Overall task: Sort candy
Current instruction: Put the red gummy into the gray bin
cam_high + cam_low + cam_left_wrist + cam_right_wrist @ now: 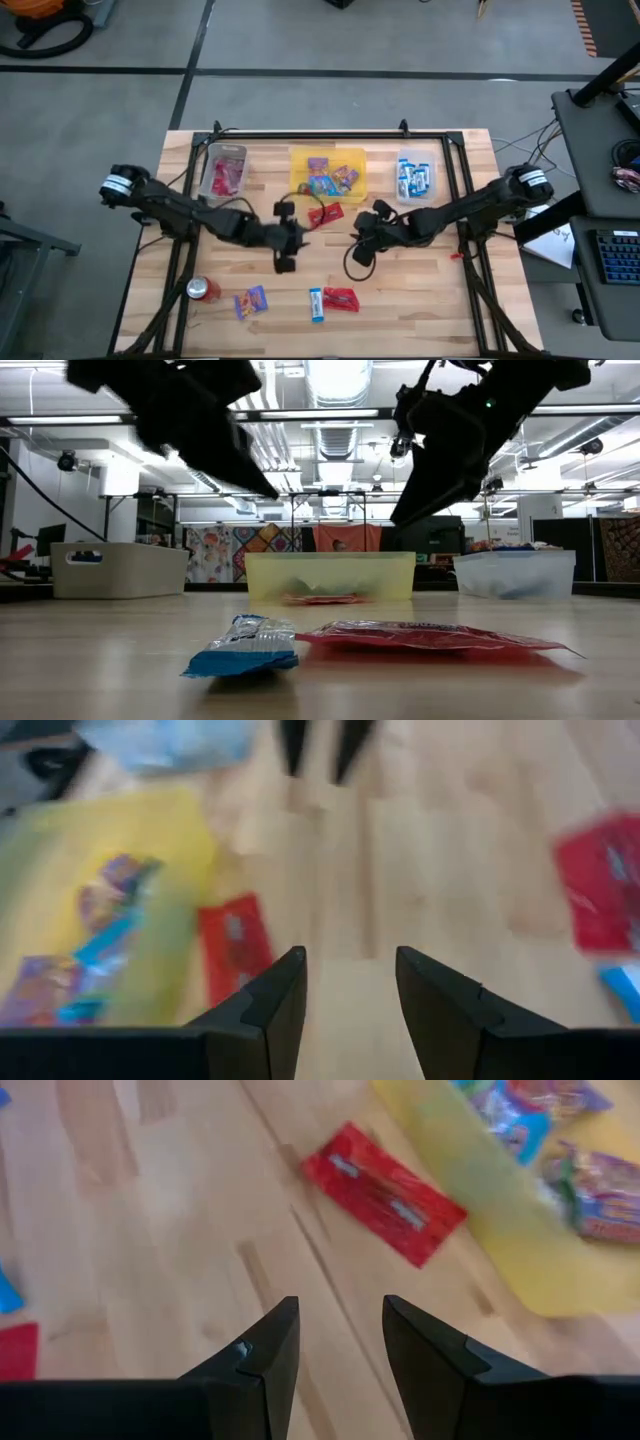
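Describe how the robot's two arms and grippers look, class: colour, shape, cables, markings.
Both arms are dark and jointed, each with a white band near its base. Black cables loop beside them. The left gripper and right gripper each end in two dark, wedge-shaped fingers.

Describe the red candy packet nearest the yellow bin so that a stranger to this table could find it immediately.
Start at the yellow bin in the middle of the table's far row. Just outside its front wall, on the bare wood, lies a flat red packet. Unlike the other loose red packet, it has no blue-and-white bar beside it.

Red packet (384, 1193) beside yellow bin (500, 1230)
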`<state>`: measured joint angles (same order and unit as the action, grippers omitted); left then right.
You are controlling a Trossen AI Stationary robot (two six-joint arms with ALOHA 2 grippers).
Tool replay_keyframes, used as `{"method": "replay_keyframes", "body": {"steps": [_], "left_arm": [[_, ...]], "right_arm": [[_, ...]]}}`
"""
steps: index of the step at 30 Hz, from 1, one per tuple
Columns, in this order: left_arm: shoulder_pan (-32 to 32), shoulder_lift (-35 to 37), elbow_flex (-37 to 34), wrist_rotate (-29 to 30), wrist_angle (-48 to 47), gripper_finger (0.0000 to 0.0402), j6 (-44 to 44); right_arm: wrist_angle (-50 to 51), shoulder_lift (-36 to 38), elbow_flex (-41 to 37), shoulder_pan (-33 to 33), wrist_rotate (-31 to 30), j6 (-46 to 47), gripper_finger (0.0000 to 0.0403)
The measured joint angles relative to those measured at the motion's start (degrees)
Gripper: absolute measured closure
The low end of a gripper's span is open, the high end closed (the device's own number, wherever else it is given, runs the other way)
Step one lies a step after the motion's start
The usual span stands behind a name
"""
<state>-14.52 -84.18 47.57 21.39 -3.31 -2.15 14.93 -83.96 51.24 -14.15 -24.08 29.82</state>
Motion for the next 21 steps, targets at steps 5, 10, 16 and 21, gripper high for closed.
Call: {"method": "replay_keyframes", "body": {"steps": [5, 10, 16, 21], "left_arm": [[-2.8, -1.1, -5.5, 0.2, 8.9, 0.0262, -2.6], [-2.4, -1.3, -11.8, 0.6, 23.5, 0.0262, -3.1], [-0.7, -2.2, -16.3, 4.2, 34.2, 0.0262, -2.2], [0.2, -5.3, -17.3, 4.7, 40.0, 0.0262, -1.9]], "right_arm": [[-4.0, -2.5, 0.0, -1.8, 0.0, 0.6, 0.0266], [-8.2, -3.3, 0.1, -3.3, -0.1, 0.1, 0.0266], [-8.1, -3.7, 0.0, -3.6, -1.7, -0.5, 0.0266], [-8.2, -3.9, 0.0, -3.6, -1.8, -0.5, 0.0266]]}}
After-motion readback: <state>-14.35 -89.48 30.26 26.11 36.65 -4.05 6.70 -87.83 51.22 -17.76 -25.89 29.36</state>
